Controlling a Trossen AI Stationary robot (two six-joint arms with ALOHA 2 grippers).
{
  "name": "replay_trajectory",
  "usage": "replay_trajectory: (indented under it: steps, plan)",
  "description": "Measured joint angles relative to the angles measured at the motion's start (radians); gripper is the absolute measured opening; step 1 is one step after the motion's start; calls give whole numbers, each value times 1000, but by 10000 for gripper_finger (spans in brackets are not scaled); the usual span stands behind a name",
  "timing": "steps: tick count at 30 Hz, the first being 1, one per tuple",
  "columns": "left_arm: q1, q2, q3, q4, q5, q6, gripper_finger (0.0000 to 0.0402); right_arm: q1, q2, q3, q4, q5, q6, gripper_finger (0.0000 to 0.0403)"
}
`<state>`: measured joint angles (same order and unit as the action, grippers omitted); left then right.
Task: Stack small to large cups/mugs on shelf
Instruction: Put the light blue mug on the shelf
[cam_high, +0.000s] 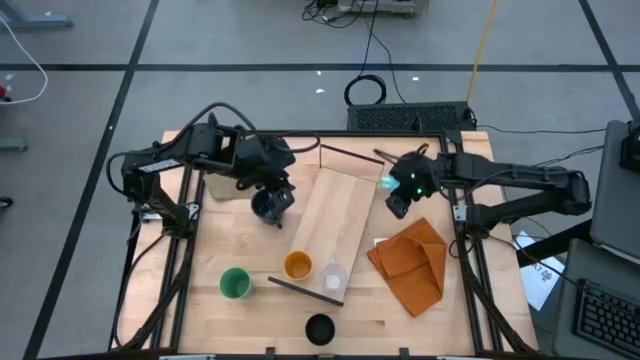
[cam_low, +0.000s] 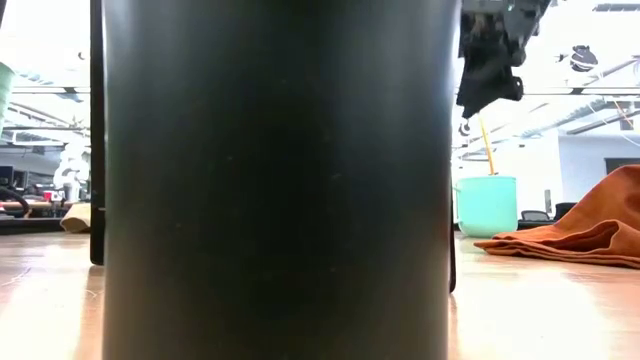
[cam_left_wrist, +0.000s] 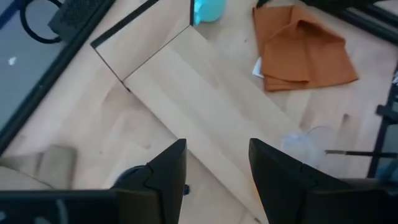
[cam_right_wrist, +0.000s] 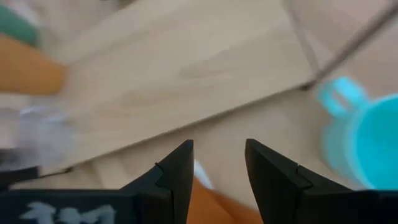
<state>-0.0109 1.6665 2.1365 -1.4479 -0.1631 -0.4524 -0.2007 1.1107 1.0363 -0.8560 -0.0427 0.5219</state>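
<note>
- The left gripper hangs just off the shelf's long edge on the left-arm side, its fingers spread with bare board showing in the gap, pinching nothing.
- The dark navy mug sits right under and beside this gripper, between it and that edge; whether they touch cannot be told.
- Ahead of the left gripper the shelf runs slantwise, bare along most of its length; a thin dark strip marks its far short end.
- The right gripper hovers off the shelf's opposite long edge near the far corner, fingers parted and empty.
- The light-blue mug stands just beside the right gripper, off the board by that corner, handle turned toward the shelf.
- The orange cloth lies crumpled just below the right gripper toward the table's near side, narrowing the free tabletop there.
- At the shelf's near short end the orange cup and the clear plastic cup stand side by side, close to the end strip.
- The green cup stands off the board, well apart from the left gripper, open tabletop between them.
- The black cup stands by the table's near edge and fills the low view.
</note>
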Motion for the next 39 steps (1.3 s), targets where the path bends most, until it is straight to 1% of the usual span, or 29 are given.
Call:
replay_trajectory:
  steps: [4, 11, 13, 16, 19, 22, 25, 27, 30, 35, 39]
  plan:
    - [32, 0, 0, -1, -8, 54, 175, -76, -38, 0, -43, 18, -19, 137]
    - [77, 0, 0, 4, -97, 129, 175, -191, -105, 1, -55, 24, 20, 137]
    - [87, 0, 0, 11, -100, 150, 175, -215, -110, 1, -56, 24, 16, 137]
    - [97, 0, -1, 34, -97, 192, 175, -240, -110, 1, -76, 20, 60, 137]
    - [98, 0, -1, 54, -83, 228, 175, -247, -107, 1, -102, 20, 67, 137]
    - [98, 0, -1, 59, -73, 241, 175, -246, -107, 1, -107, 14, 40, 137]
    - [98, 0, -1, 58, -71, 208, 175, -245, -107, 1, -130, 7, 12, 137]
    - [98, 0, -1, 58, -58, 172, 175, -245, -107, 1, -151, -12, -12, 137]
    - [98, 0, -1, 52, -31, 135, 175, -234, -107, 1, -179, -13, -38, 137]
    - [98, 0, -1, 52, 7, 101, 175, -210, -109, 1, -165, -14, -88, 137]
    - [98, 0, -1, 53, 11, 75, 175, -207, -106, 1, -175, -15, -125, 137]
